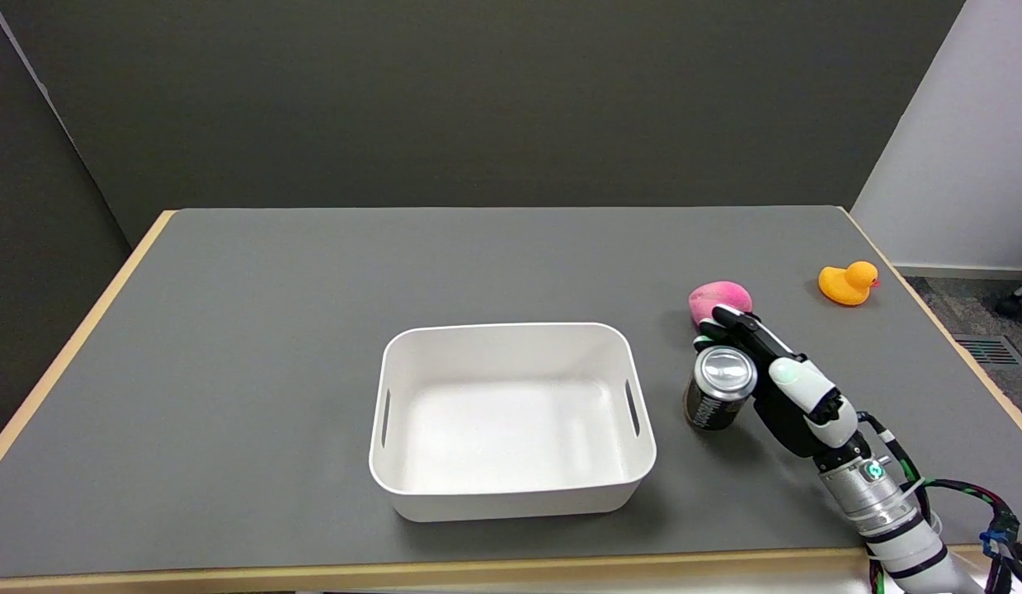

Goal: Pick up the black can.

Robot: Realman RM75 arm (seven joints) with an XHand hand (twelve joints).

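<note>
The black can [715,394], with a silver top, is held tilted over the grey table [313,280], just right of the white bin. My right hand [779,384] reaches in from the lower right and lies against the can's right side. Its fingers [729,323] curl round the far side of the can's top, so the hand grips the can. Part of the fingers is hidden behind the can. The can's base is off the table.
A white rectangular bin [511,495] with slot handles sits at the table's middle. A pink soft object [719,297] lies just behind my fingers. An orange rubber duck [847,283] stands near the table's right edge [956,346].
</note>
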